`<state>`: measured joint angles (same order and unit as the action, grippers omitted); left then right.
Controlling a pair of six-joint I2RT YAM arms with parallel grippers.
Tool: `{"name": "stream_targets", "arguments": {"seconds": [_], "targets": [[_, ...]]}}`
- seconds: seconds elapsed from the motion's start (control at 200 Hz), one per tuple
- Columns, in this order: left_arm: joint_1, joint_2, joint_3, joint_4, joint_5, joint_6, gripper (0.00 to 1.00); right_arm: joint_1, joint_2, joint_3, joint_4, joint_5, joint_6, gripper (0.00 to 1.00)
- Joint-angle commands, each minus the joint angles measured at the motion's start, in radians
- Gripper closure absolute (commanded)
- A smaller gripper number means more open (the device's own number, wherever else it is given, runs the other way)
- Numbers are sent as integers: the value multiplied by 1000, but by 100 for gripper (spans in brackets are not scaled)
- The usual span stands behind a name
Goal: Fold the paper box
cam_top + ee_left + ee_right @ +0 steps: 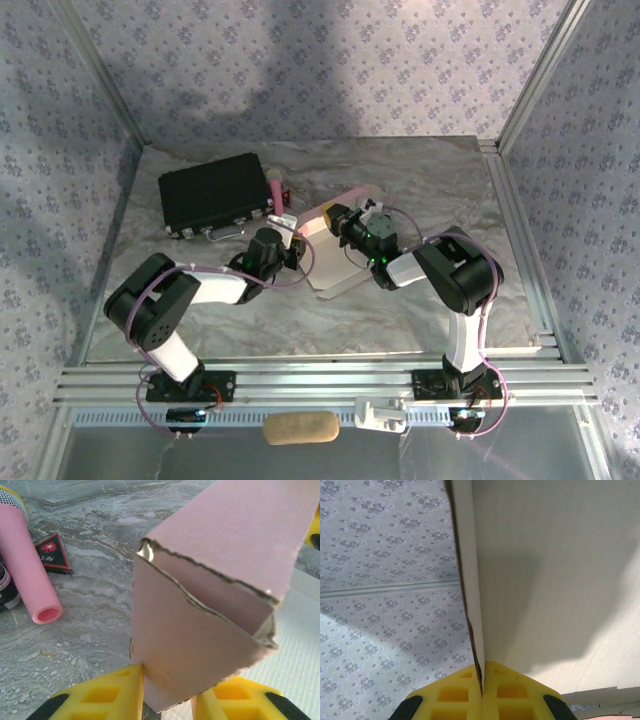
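The paper box (pixel 335 268) lies half-formed at mid-table, white inside up, with a pale pink flap (pixel 345 195) raised at its far side. My left gripper (pixel 292 228) is at the box's left edge. In the left wrist view its yellow fingers (pixel 112 695) pinch a doubled pink wall of the paper box (pixel 200 630), which stands up between them, so this gripper (pixel 167 702) is closing on it. My right gripper (pixel 347 226) comes from the right. In the right wrist view it (pixel 482 682) is shut on a thin white wall of the paper box (pixel 470 590).
A black rectangular case (pixel 215 193) lies at the back left, with a pink tube (pixel 27 565) beside it and a small black label (pixel 50 552) on the marbled tabletop. A tan pad (pixel 300 428) and a white part (pixel 380 412) sit on the front rail. Patterned walls enclose the table.
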<state>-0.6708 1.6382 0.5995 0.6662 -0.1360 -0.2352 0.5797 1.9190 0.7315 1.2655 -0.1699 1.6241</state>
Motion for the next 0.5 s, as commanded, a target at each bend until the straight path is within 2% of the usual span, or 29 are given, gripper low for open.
{"name": "stream_targets", "arguments": {"seconds": [0.0,0.17,0.365,0.495], "targets": [[-20,17,50,44,-76,-33,72,22,17,-21,-35,-20,8,100],[-42,42,76,19,-150,-75,75,29,27,-21,-35,-13,8,100],[-59,70,102,14,-166,-89,80,31,36,-25,-22,-13,19,100],[-67,78,114,8,-178,-90,90,31,32,-27,-26,-11,19,100]]}}
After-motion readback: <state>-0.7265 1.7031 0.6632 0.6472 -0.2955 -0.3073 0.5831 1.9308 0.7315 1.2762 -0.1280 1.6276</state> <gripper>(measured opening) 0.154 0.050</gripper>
